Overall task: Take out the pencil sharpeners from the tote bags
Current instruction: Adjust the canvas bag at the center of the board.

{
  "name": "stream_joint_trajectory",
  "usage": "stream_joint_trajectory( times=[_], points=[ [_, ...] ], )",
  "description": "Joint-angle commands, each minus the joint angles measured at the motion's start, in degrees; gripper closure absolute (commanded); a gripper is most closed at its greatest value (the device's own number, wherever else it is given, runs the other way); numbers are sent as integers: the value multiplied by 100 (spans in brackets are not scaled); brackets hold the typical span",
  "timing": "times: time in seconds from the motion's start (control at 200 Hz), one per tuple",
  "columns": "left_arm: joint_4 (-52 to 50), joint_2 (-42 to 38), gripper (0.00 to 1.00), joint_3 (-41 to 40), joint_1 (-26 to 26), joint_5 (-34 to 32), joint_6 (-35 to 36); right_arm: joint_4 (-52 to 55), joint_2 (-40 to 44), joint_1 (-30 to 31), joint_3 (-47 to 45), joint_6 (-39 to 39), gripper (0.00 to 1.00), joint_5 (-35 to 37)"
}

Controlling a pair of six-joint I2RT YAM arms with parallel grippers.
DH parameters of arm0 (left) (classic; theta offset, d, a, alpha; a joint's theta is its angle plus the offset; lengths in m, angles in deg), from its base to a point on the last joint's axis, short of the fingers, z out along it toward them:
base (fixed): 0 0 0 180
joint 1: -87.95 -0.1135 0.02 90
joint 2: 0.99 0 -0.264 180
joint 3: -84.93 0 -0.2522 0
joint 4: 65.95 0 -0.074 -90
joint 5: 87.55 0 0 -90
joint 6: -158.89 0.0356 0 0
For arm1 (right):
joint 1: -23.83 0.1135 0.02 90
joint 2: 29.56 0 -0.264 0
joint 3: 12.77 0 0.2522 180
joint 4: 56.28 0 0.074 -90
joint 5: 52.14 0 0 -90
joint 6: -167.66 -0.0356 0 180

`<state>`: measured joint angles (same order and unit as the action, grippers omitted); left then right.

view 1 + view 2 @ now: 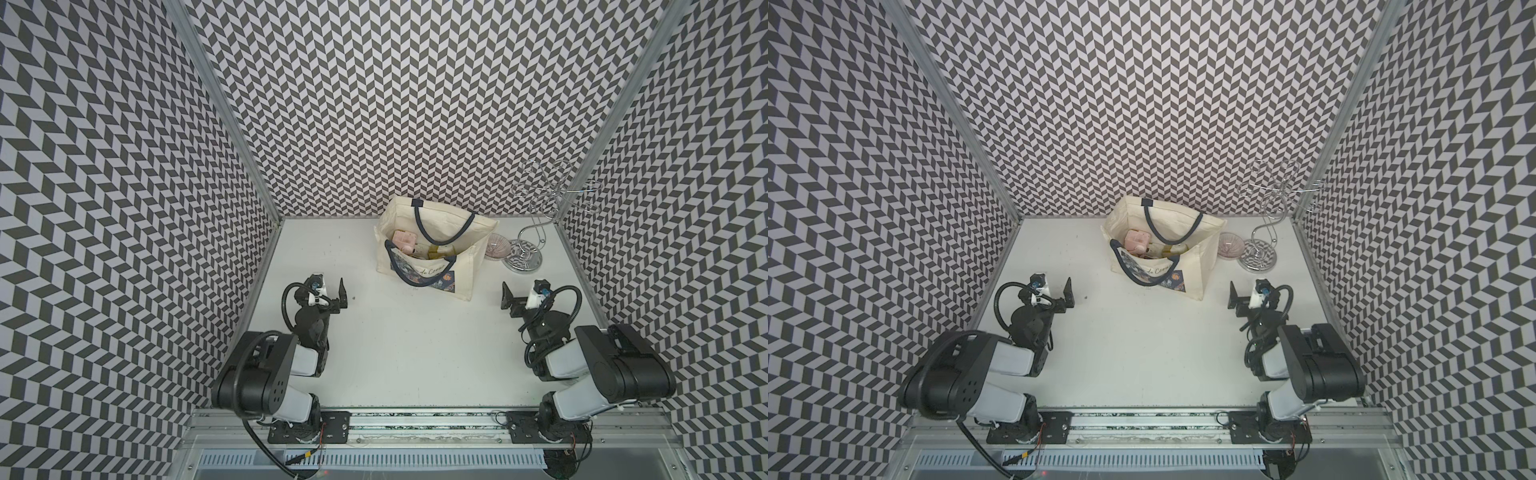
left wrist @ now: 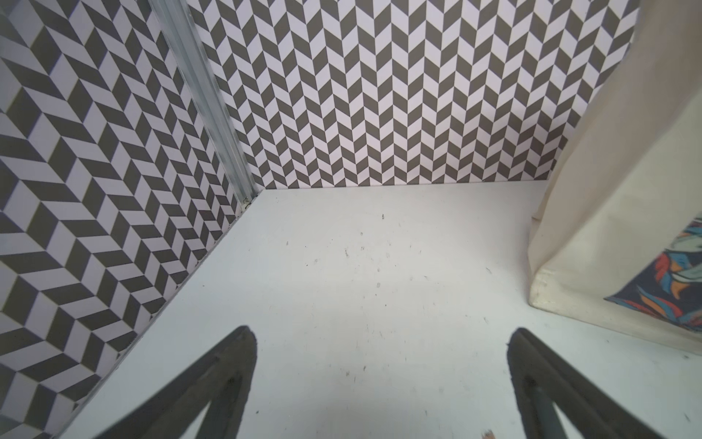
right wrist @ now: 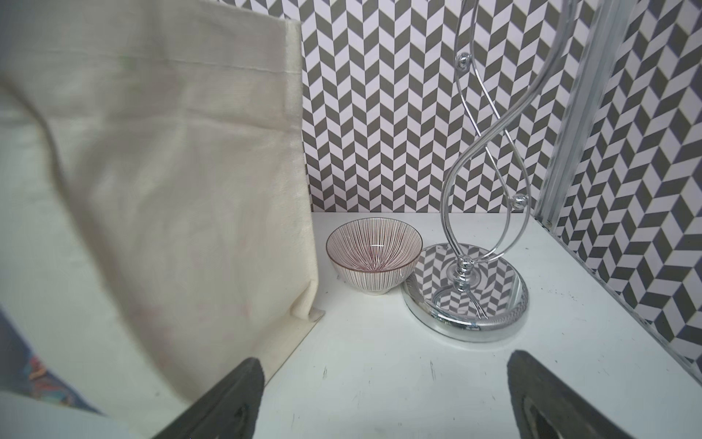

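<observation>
Jaws are spread and empty on left gripper (image 2: 380, 336) and right gripper (image 3: 383, 363). Extraction is judged unstarted; the pink plastic sharpener (image 1: 400, 240) inside the cream canvas tote (image 1: 463, 266) must be reached from above.

Both top views look steeply down from high above the front rail (image 1: 415, 419), taking in the whole desk (image 1: 395, 353); tote bag (image 1: 478, 257) sits near mid-frame. Your wrist views ride low and close over the desk, facing the back wall (image 1: 415, 104); each catches one flank of that bag.
</observation>
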<state>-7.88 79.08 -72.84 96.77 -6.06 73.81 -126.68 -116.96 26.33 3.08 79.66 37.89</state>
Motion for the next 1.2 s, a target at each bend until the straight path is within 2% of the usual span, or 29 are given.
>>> stream_joint_trajectory(
  times=[0.0, 0.045, 0.115, 0.175, 0.22, 0.245, 0.285, 0.336, 0.376, 0.421, 0.461, 0.476, 0.506, 0.571, 0.611, 0.686, 0.746, 0.791, 0.846, 0.891, 0.971, 1.082, 1.197],
  points=[
    [-1589, -1284, 0, 407, 543, -331, 104, -1803, 474, 31, -569, -95, 1, 533],
    [-2606, -1724, 0, 721, 688, -40, 88, -1645, 815, 31, -647, -152, 1, 696],
    [-3526, -2181, 0, 1062, 764, -70, -677, -753, 1565, 39, -539, -262, 1, 810],
    [-3802, -2348, 0, 1216, 770, -101, -1222, 1088, 2376, 34, -38, -893, 1, 1274],
    [-4067, -2403, 0, 1385, 766, -233, -1722, 3171, 2886, 38, 705, -1343, 0, 1521],
    [-4318, -2408, 0, 1538, 766, -300, -1997, 4178, 3025, 35, 1229, -1407, 1, 1610],
    [-4865, -2379, 0, 1826, 766, -358, -2373, 5082, 3070, 36, 1763, -1494, 0, 1787],
    [-5670, -2312, 0, 2239, 744, -332, -2717, 5316, 3062, 31, 2013, -1606, 0, 1879],
    [-5843, -2270, 0, 2416, 739, -333, -2858, 5304, 3069, 30, 2033, -1886, 0, 2043],
    [-5831, -2244, 0, 2484, 715, -203, -2929, 5495, 3113, 28, 2024, -2755, 1, 2529],
    [-5779, -2230, 0, 2527, 618, 86, -2993, 6223, 3228, -24, 2100, -3884, 1, 2830],
    [-5771, -2218, 0, 2542, 566, 203, -3035, 6369, 3257, -47, 2109, -4081, 1, 2847],
    [-5768, -2171, 0, 2585, 456, 425, -3235, 6678, 3370, -118, 2106, -4428, 1, 2671],
    [-6014, -1976, 0, 2699, 104, 773, -4125, 6336, 3547, -311, 1902, -4057, 0, 1653],
    [-6136, -1778, 0, 2813, -297, 1414, -4646, 6304, 3550, -312, 1879, -4060, 0, 1469],
    [-5702, -1214, 0, 2993, -1235, 3415, -5099, 6446, 3399, -312, 2094, -3771, 0, 858],
    [-5372, -659, 0, 3261, -1827, 4562, -5539, 6825, 3214, -303, 2434, -3589, 0, 279],
    [-5187, -239, 0, 3524, -2132, 5226, -5754, 7062, 3051, -304, 2712, -3408, 1, -268],
    [-5068, 80, 0, 3810, -2289, 5569, -5770, 7425, 2835, -274, 3039, -3269, 3, -819],
    [-5300, 148, 0, 4036, -2305, 5438, -5543, 7698, 2654, -243, 3291, -3138, 3, -1169],
    [-6181, 19, 0, 4471, -2175, 4522, -4812, 8271, 2372, -104, 3735, -2872, 3, -1409],
    [-7070, -70, 0, 5015, -1841, 3449, -4117, 8699, 2236, 236, 4093, -2625, 3, -1174],
    [-7748, -2, 0, 5468, -1508, 2304, -4042, 8829, 2254, 583, 4339, -2642, 2, -812]
  ],
)
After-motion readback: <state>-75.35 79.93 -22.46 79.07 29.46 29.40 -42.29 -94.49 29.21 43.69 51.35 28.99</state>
